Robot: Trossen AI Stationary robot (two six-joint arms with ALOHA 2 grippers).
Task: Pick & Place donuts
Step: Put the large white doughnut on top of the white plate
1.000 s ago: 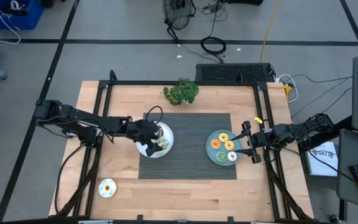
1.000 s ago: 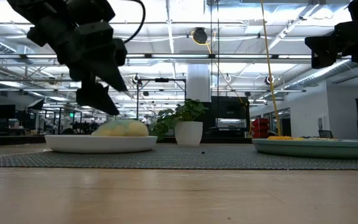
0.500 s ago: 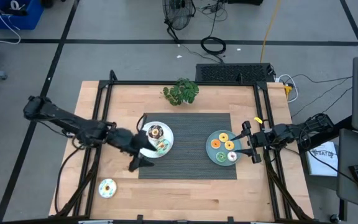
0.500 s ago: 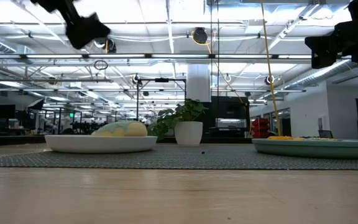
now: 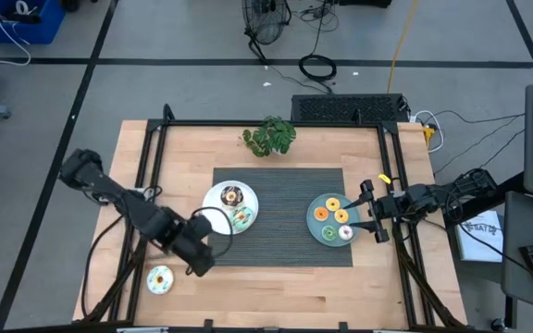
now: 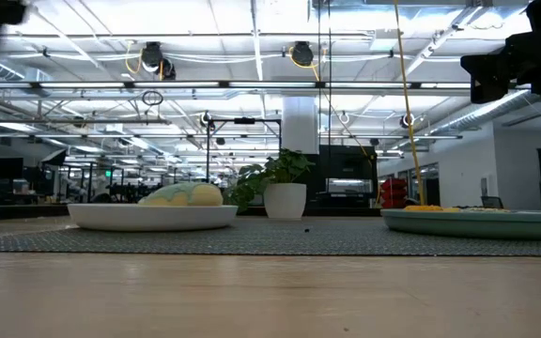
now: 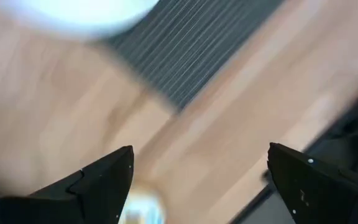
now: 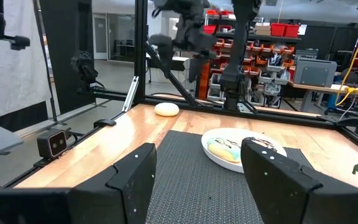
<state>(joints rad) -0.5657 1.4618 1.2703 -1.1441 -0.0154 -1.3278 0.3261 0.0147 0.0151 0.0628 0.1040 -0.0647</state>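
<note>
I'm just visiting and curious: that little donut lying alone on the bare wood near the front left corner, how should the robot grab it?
Come straight down from above with the left tool, open, and pinch across the ring of the lone donut. It lies flat on the wooden table with bare wood all round it, so its sides are free.

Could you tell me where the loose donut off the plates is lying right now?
In the high view, the loose donut lies on bare wood near the table's front-left corner, beside the left gripper.
</note>
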